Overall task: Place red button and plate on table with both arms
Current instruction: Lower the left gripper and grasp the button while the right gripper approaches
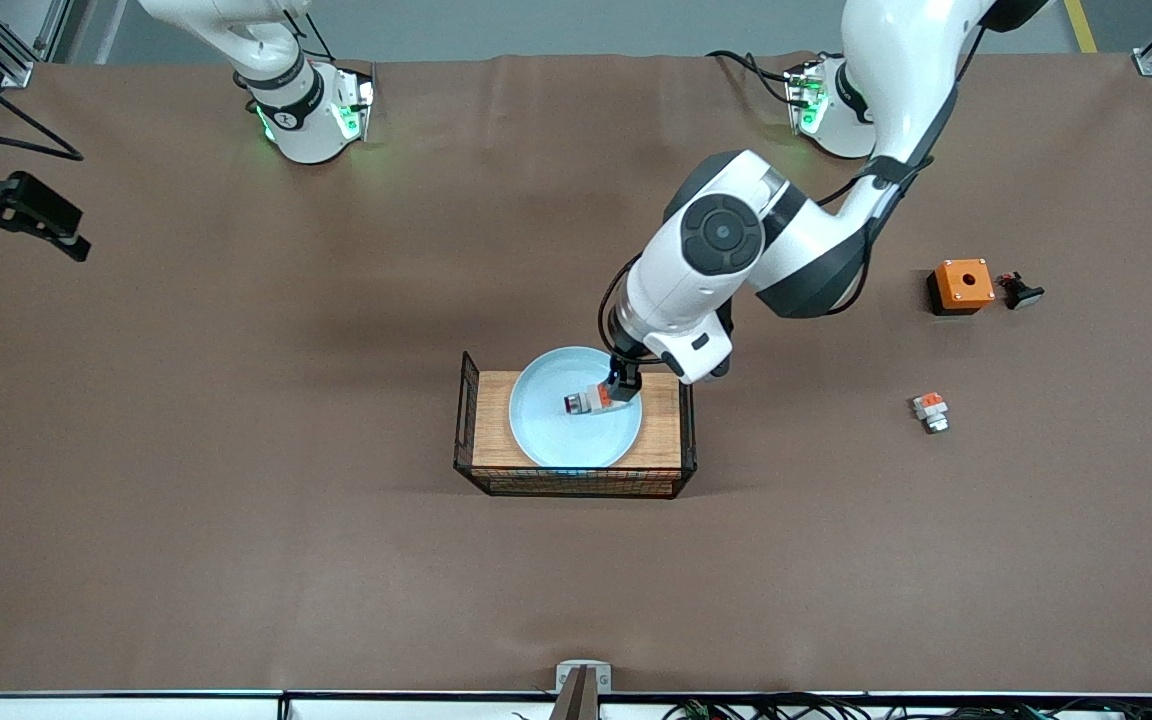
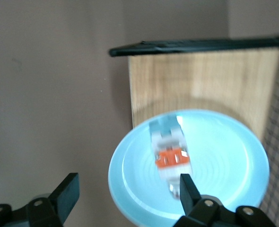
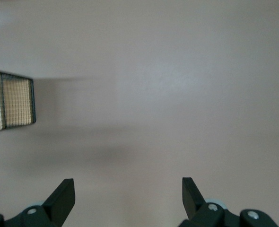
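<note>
L tool [image 1: 621, 388] over plate [image 1: 546, 440], fingers spread wide, nothing pinched; one finger [image 2: 189, 191] overlaps the button's end in view, can't tell whether touching it or not. Button [image 1: 588, 400] lies flat in plate right under L tool, red cap pointing away from it, orange block nearest the finger. Plate sits on wooden board [image 1: 491, 425] inside wire rack [image 1: 463, 420], on bench [image 1: 236, 400].

R tool [image 3: 125, 198] spread, empty, hangs over bare bench; arm moving.

Handling, my guess: button light, stiff plastic, small, prob. rolls or skids on glazed plate. Take across white mid-body, not the round cap. Plate rigid, smooth, breakable; only the raised rim offers a hold, pinch rim edge and lift level to clear wire sides.
</note>
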{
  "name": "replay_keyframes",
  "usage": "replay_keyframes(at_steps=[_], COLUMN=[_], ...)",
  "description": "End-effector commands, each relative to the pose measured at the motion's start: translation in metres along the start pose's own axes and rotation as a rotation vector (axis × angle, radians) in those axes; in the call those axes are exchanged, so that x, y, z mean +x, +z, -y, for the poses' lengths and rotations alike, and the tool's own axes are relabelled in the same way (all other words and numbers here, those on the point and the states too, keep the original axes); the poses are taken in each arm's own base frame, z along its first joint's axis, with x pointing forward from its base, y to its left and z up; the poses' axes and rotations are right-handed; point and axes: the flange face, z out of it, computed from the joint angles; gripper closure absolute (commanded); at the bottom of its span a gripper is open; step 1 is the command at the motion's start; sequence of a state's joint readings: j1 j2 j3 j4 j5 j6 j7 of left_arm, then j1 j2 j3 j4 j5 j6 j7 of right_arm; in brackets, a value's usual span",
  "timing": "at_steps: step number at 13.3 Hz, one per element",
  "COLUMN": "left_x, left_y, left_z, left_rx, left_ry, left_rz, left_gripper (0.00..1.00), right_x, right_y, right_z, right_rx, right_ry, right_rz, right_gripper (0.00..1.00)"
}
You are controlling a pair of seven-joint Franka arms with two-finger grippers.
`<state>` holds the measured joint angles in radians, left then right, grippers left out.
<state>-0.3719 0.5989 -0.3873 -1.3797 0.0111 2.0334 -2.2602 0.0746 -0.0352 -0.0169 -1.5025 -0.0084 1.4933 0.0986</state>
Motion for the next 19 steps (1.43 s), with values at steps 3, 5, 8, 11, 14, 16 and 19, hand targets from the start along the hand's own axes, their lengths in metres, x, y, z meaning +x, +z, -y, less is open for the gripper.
replay_keyframes(at_steps=[3,5,8,11,14,16,19], left_x=[0.001,-0.004,-0.004,-0.006,-0.006,-0.006,-0.008], left_y=[0.018,0.025,0.034,0.043,0.050,0.050,0.051], left_z=[-0.013,-0.010,-0.013,-0.016,-0.019,-0.020,-0.022], left_rx=[-0.033,-0.034,-0.041,-0.073,-0.095,-0.097,-0.117], left_ry=[-0.256,-0.264,-0.261,-0.251,-0.247,-0.241,-0.229], left_rz=[-0.015,-0.009,-0.004,-0.002,-0.003,-0.003,0.017], left_gripper=[0.06,0.06,0.06,0.06,0.07,0.07,0.14], right_x=[-0.013,-0.015,-0.029,-0.031,-0.033,-0.034,-0.037], right_y=[0.009,0.028,0.042,0.062,0.087,0.105,0.129], right_z=[0.091,0.121,0.181,0.225,0.267,0.289,0.320], right_rx=[-0.031,-0.049,-0.065,-0.061,-0.038,-0.045,-0.052], right_ry=[0.106,0.186,0.349,0.488,0.607,0.657,0.773], right_rz=[0.044,0.086,0.090,0.076,0.087,0.091,0.083], right_gripper=[0.00,0.00,0.00,0.00,0.00,0.00,0.00])
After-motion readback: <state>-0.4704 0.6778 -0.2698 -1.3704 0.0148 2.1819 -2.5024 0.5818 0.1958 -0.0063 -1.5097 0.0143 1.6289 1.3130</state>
